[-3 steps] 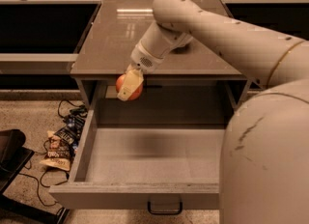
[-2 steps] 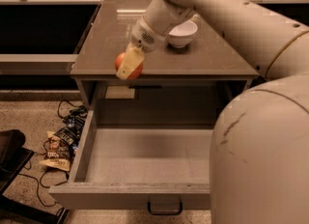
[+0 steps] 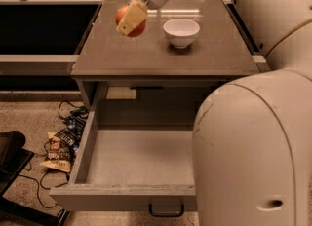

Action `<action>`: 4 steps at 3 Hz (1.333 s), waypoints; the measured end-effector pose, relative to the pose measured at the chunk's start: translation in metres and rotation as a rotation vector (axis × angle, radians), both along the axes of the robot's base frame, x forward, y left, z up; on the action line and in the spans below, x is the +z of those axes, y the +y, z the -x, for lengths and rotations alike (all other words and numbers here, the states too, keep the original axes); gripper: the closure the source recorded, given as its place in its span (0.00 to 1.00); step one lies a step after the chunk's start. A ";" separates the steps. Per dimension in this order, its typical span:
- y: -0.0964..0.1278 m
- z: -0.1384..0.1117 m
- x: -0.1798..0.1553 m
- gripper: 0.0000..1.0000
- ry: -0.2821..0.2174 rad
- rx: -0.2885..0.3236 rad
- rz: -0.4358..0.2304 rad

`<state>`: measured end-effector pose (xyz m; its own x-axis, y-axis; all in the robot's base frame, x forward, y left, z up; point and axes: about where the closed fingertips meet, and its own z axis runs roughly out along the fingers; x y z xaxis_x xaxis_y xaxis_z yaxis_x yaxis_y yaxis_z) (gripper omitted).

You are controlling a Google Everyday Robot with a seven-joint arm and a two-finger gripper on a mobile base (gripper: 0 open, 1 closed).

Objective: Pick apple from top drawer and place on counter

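The gripper point(image 3: 130, 22), its fingers pinching the apple point(image 3: 140, 27), had lifted from the open top drawer point(image 3: 127, 201) to above the counter point(image 3: 127, 54), left of the white bowl point(image 3: 181, 31), so only the set-down seemed left.

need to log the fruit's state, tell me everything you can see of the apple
The apple is small, round and red-orange with smooth skin; no stem shows. The tool is shut on it, with one pale finger lying slantwise across its front. It hangs over the left part of the counter, seemingly not touching it, left of the white bowl and apart from it. It is out of the open top drawer.
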<state>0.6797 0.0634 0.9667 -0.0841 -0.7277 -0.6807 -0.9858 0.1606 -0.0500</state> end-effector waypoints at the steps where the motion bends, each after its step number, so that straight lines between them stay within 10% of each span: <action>1: 0.011 -0.020 0.014 1.00 -0.040 -0.035 -0.059; 4: 0.054 -0.034 -0.082 1.00 -0.040 -0.147 0.045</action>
<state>0.7140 0.1169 0.8847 -0.1654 -0.7391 -0.6530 -0.9487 0.3001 -0.0994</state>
